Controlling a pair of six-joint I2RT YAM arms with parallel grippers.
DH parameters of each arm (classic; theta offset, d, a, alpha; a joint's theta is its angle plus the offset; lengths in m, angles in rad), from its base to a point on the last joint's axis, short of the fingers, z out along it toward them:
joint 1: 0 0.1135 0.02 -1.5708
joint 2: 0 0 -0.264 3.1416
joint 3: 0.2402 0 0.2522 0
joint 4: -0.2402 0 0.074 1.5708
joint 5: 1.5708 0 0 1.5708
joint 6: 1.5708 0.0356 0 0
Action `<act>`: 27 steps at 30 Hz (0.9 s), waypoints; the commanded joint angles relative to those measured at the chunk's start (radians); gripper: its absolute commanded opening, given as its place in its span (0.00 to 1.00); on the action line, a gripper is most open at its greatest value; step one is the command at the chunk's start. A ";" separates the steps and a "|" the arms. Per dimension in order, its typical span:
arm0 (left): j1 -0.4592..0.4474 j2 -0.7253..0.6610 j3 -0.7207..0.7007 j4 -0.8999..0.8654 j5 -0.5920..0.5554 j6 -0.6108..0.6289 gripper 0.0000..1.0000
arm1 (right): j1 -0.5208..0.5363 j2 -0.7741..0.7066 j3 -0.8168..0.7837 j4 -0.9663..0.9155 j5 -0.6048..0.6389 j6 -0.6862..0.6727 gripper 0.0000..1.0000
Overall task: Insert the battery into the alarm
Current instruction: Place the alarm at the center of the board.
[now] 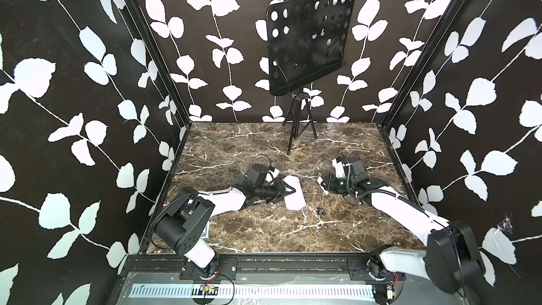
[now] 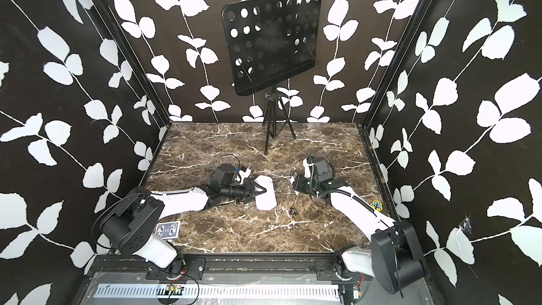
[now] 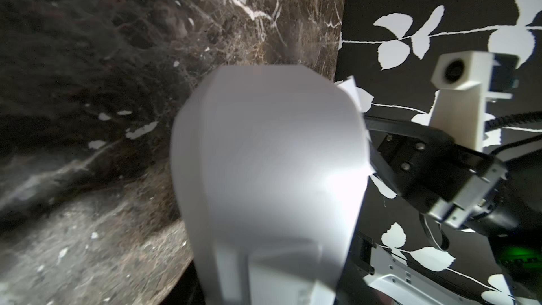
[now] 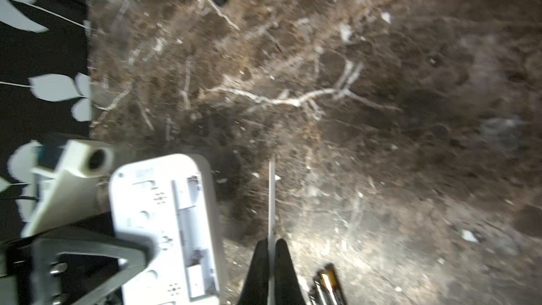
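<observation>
Gripping the alarm point(image 1: 296, 200) back up near the middle of the table point(image 1: 234, 148), your left gripper point(image 1: 286, 194) has its jaws clamped on it. Your right gripper point(image 4: 271, 249) pinches a thin white cover point(image 4: 272, 195); batteries point(image 4: 328, 286) lie beside it

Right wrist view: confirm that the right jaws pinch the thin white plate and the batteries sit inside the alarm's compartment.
Not inside: the right wrist view shows the batteries lying on the table beside the right gripper, the alarm's compartment empty. The jaws do pinch the thin white plate.
</observation>
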 commanded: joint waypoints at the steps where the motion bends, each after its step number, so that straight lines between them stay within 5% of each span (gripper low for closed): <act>1: -0.003 -0.005 -0.020 -0.019 0.002 0.059 0.00 | 0.000 0.028 -0.002 -0.057 0.133 -0.085 0.04; 14: -0.004 0.022 -0.079 -0.053 -0.012 0.094 0.00 | -0.013 0.137 -0.039 -0.092 0.250 -0.142 0.11; 23: -0.004 -0.015 -0.099 -0.131 -0.041 0.135 0.29 | -0.016 0.116 -0.062 -0.146 0.330 -0.133 0.23; 27: -0.004 -0.050 -0.096 -0.206 -0.055 0.167 0.40 | -0.017 0.083 -0.047 -0.215 0.371 -0.134 0.36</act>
